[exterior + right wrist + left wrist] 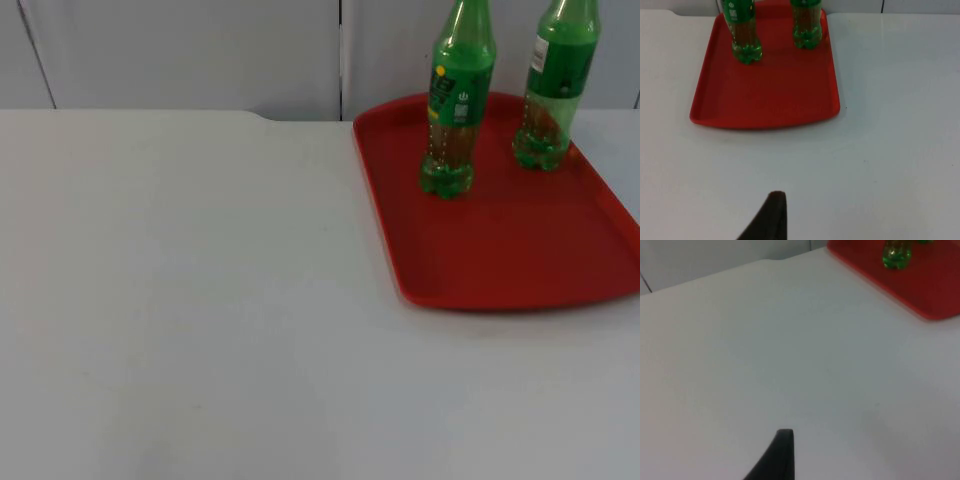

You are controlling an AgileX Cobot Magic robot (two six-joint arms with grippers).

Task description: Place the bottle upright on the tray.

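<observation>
left bottle label (455, 100): white round symbol, yellow spot, no words legible
right bottle label (541, 55): white patch, print unreadable

From my top view, both green bottles (458, 100) (553, 85) lose their caps past the 12 o'clock edge, and the red tray (500, 260) runs off at 3 o'clock. I can't read either label.

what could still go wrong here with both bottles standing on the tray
Both green bottles, the left bottle and the right bottle, stand tall on narrow bases at the far end of the red tray, so a bump to the tray might topple them. They stand fairly close together; an end effector reaching between them could knock one.
</observation>
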